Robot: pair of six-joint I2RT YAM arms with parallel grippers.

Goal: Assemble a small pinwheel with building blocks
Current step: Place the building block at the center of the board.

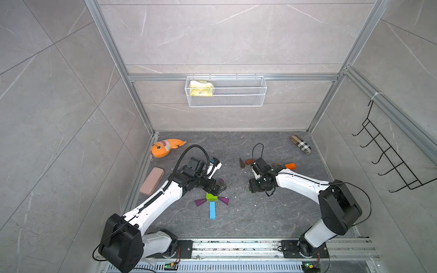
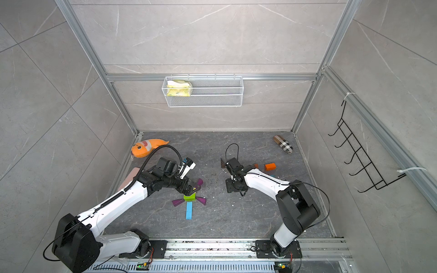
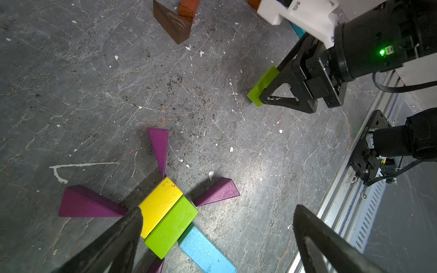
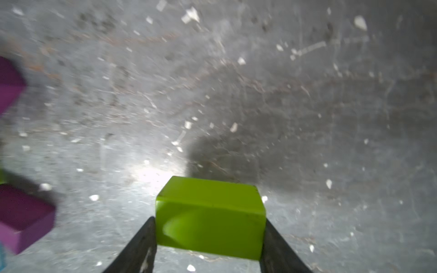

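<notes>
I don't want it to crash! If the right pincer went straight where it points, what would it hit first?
Probably the bare floor. The right pincer points down at it, and the green brick it grips sticks out ahead, so the brick would touch first. No other block seems in line.

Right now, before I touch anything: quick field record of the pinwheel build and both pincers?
left pincer: open, empty, above the build
right pincer: shut on a green block, apart from the build
hub: yellow brick and green brick side by side, touching
blades: purple wedges fanned round the hub, three in full view, a fourth partly hidden
stem: light-blue bar lying flat, meeting the green brick
loose: brown wedge, orange block
clutter: plush fish, pink case
</notes>
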